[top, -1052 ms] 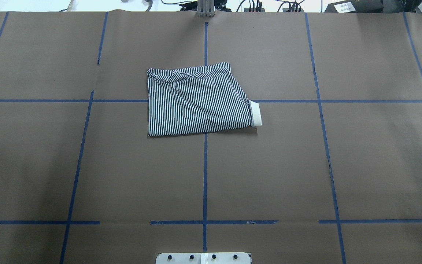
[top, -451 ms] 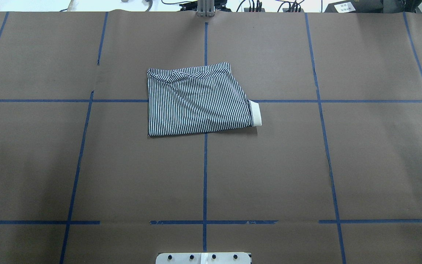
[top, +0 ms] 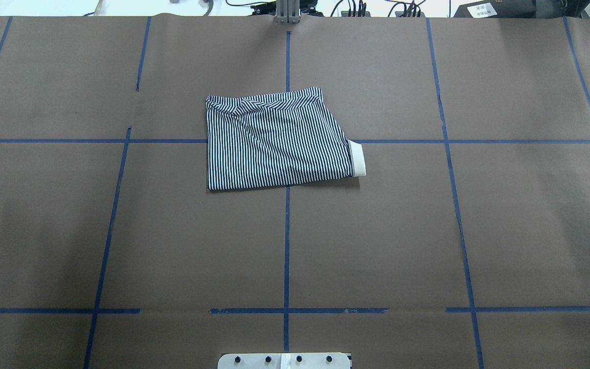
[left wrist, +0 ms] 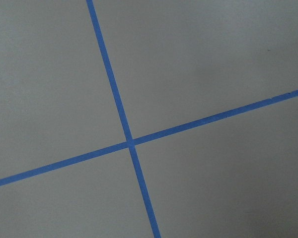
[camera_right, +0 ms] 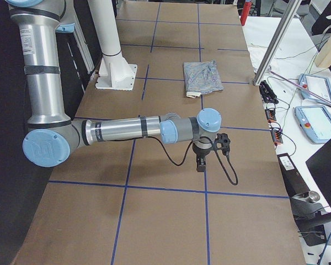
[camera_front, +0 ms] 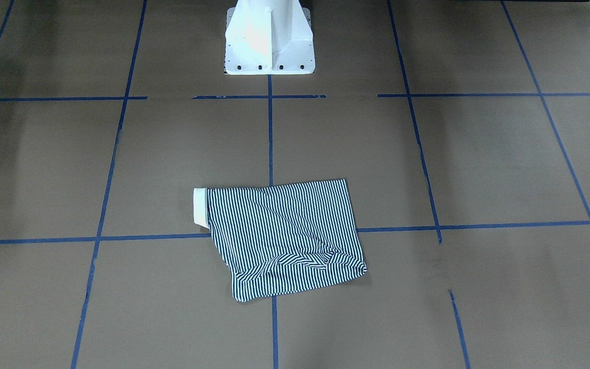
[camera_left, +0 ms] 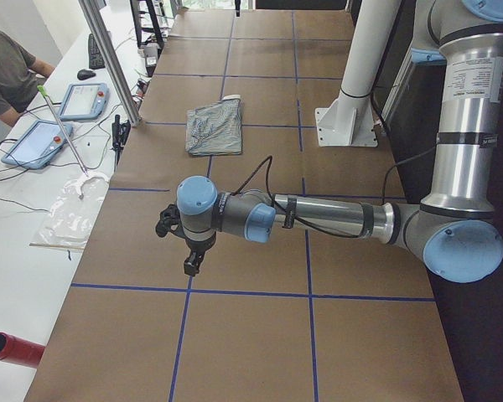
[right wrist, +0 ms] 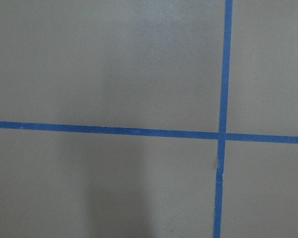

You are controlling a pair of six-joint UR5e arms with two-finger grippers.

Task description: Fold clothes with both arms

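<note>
The clothes are one striped navy-and-white shirt [top: 274,143], folded into a rough rectangle and lying flat near the table's middle. A cream band sticks out at its right edge in the overhead view. The shirt also shows in the front-facing view [camera_front: 285,236] and, small, in both side views [camera_left: 214,128] [camera_right: 201,75]. The left gripper [camera_left: 191,260] hangs over bare brown table far from the shirt, at the table's left end. The right gripper [camera_right: 201,164] hangs likewise at the right end. Whether either is open or shut I cannot tell. Both wrist views show only brown paper and blue tape.
Blue tape lines [top: 286,246] grid the brown table cover. The white pedestal base [camera_front: 268,46] stands at the robot's side. A white bench with tablets [camera_left: 84,100] [camera_right: 314,118], cables and a metal post [camera_left: 109,59] runs along the far edge, with a seated person [camera_left: 4,67].
</note>
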